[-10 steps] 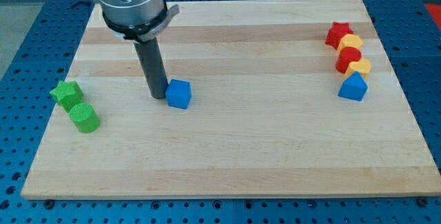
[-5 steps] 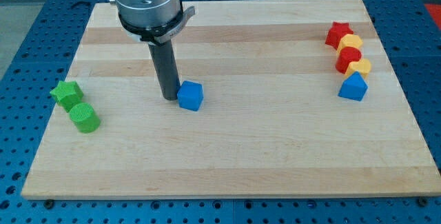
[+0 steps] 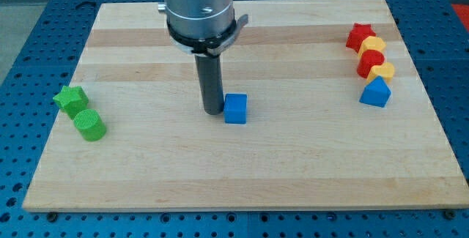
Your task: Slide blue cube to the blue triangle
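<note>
The blue cube (image 3: 235,109) sits near the middle of the wooden board (image 3: 242,172). My tip (image 3: 213,111) is on the board right at the cube's left side, touching or nearly touching it. The blue triangle (image 3: 375,92) stands far to the view's right, at the bottom of a column of blocks. A wide stretch of board lies between the cube and the triangle.
Above the blue triangle stand a yellow block (image 3: 382,72), a red block (image 3: 370,61), another yellow block (image 3: 372,45) and a red star (image 3: 359,35). At the view's left are a green star (image 3: 70,99) and a green cylinder (image 3: 90,125).
My tip has moved to the view's right and slightly down, pushing the blue cube along with it toward the blue triangle. The other blocks have not moved.
</note>
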